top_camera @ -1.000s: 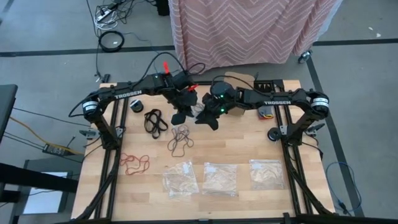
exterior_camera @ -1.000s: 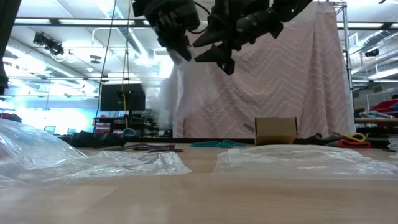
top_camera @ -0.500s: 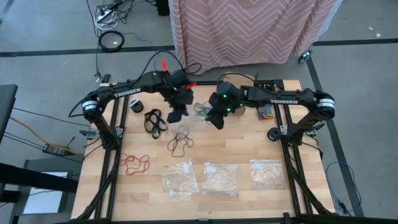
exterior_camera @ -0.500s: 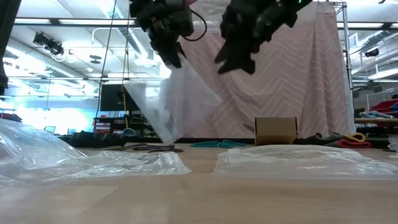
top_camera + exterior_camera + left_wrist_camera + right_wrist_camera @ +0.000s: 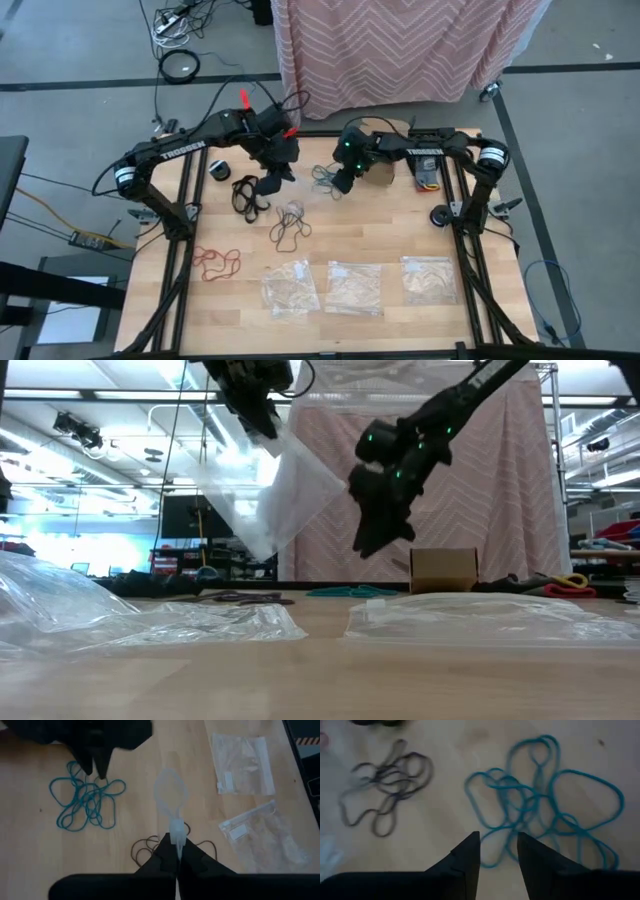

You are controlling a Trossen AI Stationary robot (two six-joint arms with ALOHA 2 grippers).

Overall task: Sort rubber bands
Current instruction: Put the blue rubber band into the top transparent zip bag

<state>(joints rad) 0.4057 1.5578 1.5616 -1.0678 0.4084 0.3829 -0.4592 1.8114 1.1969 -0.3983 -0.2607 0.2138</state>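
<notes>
My left gripper [image 5: 262, 428] is shut on a clear plastic bag [image 5: 275, 500] high above the table's far middle, also seen in the left wrist view [image 5: 175, 854]. The teal rubber bands [image 5: 545, 805] lie on the wood. My right gripper [image 5: 497, 851] hangs open just above them, fingertips clear of the table in the low view [image 5: 372, 545]. On the table also lie dark brown bands [image 5: 289, 222], black bands [image 5: 248, 195] and red bands [image 5: 215, 262]. My left gripper pinches the bag's top edge strip [image 5: 176, 831] between its two fingers, which slant downward from above. The bag hangs below them, lifted clear of the table, its body [image 5: 170, 800] slack and bulging slightly open.
Three clear bags [image 5: 290, 288] [image 5: 354, 287] [image 5: 428, 279] lie flat in a row near the front edge. A cardboard box [image 5: 443, 570] stands at the far right, beside the right arm. Bare wood lies between the bands and the bags.
My right gripper has drawn away from the left one, tipped steeply downward and sunk toward the teal bands at the far side. My left gripper has risen a little and gone toward the table's left with the bag, which now hangs spread out below it.
</notes>
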